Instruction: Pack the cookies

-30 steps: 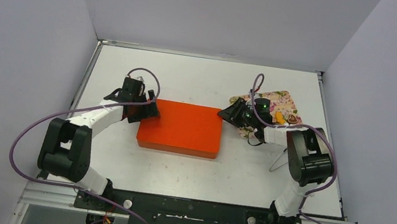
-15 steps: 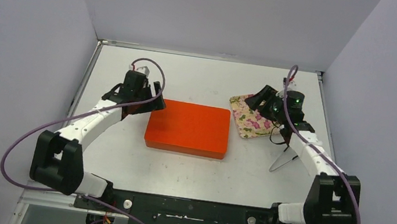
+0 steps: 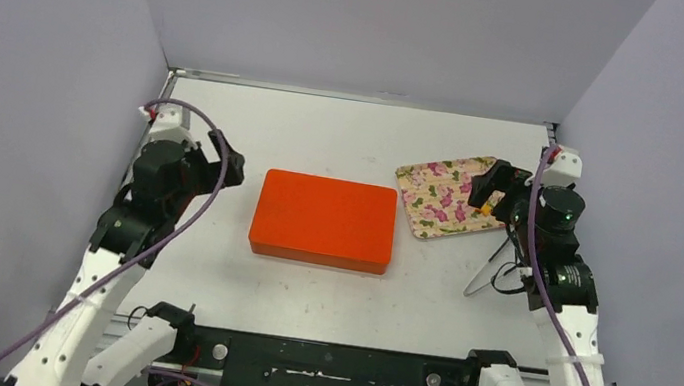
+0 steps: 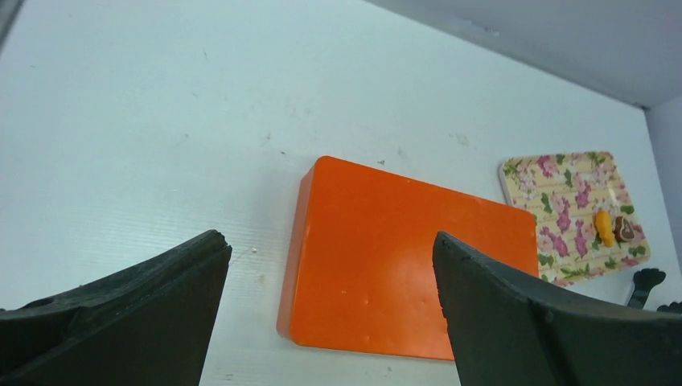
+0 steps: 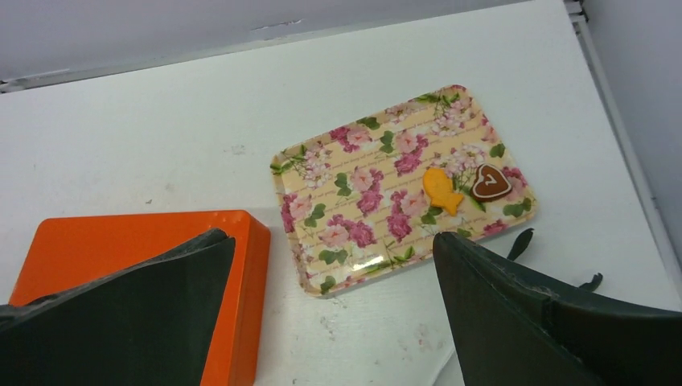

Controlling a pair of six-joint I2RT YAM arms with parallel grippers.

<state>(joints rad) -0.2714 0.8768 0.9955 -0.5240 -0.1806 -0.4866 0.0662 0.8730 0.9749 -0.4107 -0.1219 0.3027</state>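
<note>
Two cookies lie on the right end of a floral tray (image 5: pixel 362 209): an orange fish-shaped one (image 5: pixel 441 190) and a dark brown heart (image 5: pixel 490 182). The left wrist view shows them small, the orange one (image 4: pixel 603 223) beside the heart (image 4: pixel 623 229). A shut orange box (image 3: pixel 324 221) sits mid-table, left of the tray (image 3: pixel 433 198). My left gripper (image 4: pixel 328 241) hangs open above the table left of the box, holding nothing. My right gripper (image 5: pixel 333 239) is open and empty too, raised over the tray's right end (image 3: pixel 492 186).
Thin tongs with dark tips (image 3: pixel 490 266) lie on the table just in front of the tray's right corner. Grey walls enclose the table on three sides; the right table edge (image 5: pixel 619 153) runs close to the tray.
Both arms have pulled back from the box's ends and risen, and both grippers have opened wide. The orange box sits slightly further right than a second ago.
</note>
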